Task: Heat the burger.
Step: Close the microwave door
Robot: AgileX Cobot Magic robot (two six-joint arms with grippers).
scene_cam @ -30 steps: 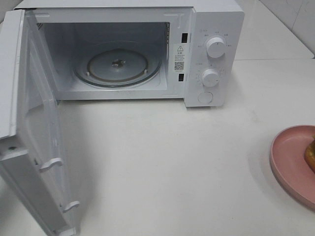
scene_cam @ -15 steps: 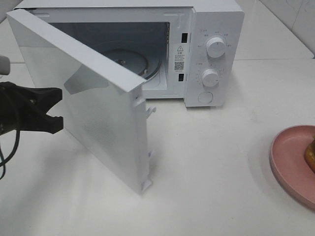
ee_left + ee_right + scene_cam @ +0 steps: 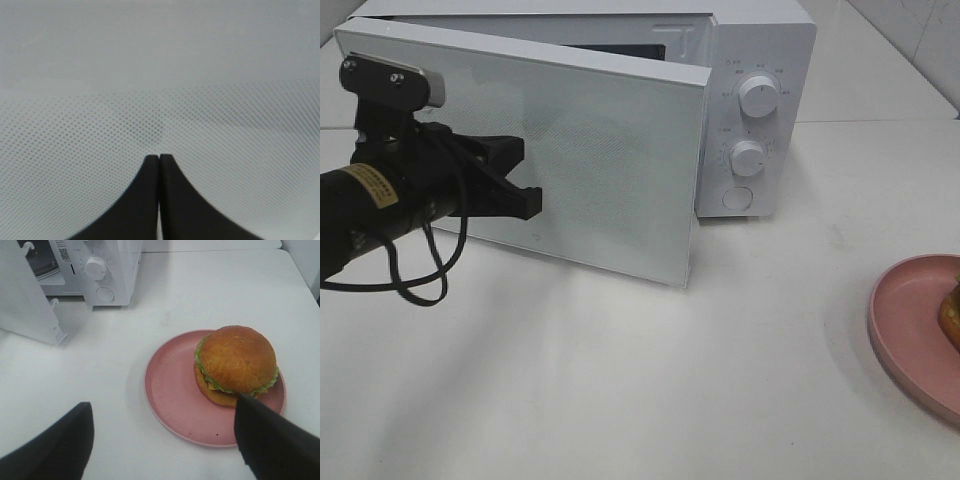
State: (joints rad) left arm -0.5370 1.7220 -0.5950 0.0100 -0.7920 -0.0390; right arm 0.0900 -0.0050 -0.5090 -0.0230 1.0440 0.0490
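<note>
The burger (image 3: 235,365), with a golden-brown bun and green lettuce frill, sits on a pink plate (image 3: 170,390) in the right wrist view. Only a sliver of the burger (image 3: 953,315) shows at the right edge of the high view. My right gripper (image 3: 164,405) is open and empty above the plate's near side. It is out of the high view. My left gripper (image 3: 530,200) is shut, its tips against the outside of the white microwave's door (image 3: 610,170). The door stands partly ajar. The left wrist view shows the shut fingers (image 3: 145,200) against the dotted door glass (image 3: 160,75).
The white microwave (image 3: 750,60) stands at the back of the white table (image 3: 620,380), with two dials (image 3: 758,95) and a round button on its right panel. The pink plate (image 3: 910,330) lies at the table's right edge. A cable loops under the left arm.
The microwave door has swung from wide open to nearly shut. My left arm came in from the left and followed the door round, its shut gripper against it.
</note>
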